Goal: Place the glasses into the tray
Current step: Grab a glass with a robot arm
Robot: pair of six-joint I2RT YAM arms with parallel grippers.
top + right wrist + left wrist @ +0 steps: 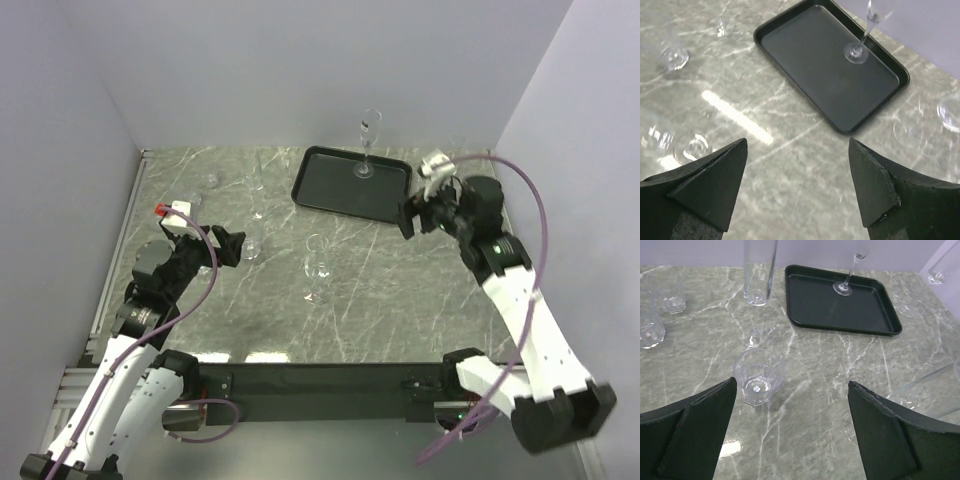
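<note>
- The black tray (pixel 345 190) lies on the far part of the marble table (pixel 400 300), closer to the right arm than to the left.
- One flute (pixel 368 140) stands upright inside the tray, near its far rim.
- The left claw (pixel 792 432) is well above the table with its fingers spread wide, gripping nothing.
- Just ahead of the left claw a small tumbler (pixel 758 376) stands upright on the table, apart from both fingers.
- Beyond that tumbler is the round foot of a stemmed glass (pixel 753 335). Farther on, a tall glass (pixel 759 275) stands near the tray's left corner but outside it.
- Two more tumblers (pixel 667 290) sit close together on the table at the left edge of the left wrist view.
- A wine glass (pixel 318 265) stands upright near the middle of the table, between the two arms and well apart from the tray.
- The right claw (pixel 797 187) is above the table beside the tray's right end, its fingers also wide apart and holding nothing.
- In the right wrist view, the feet of two further glasses (pixel 907 132) rest on the table just beside the tray, outside its rim.
</note>
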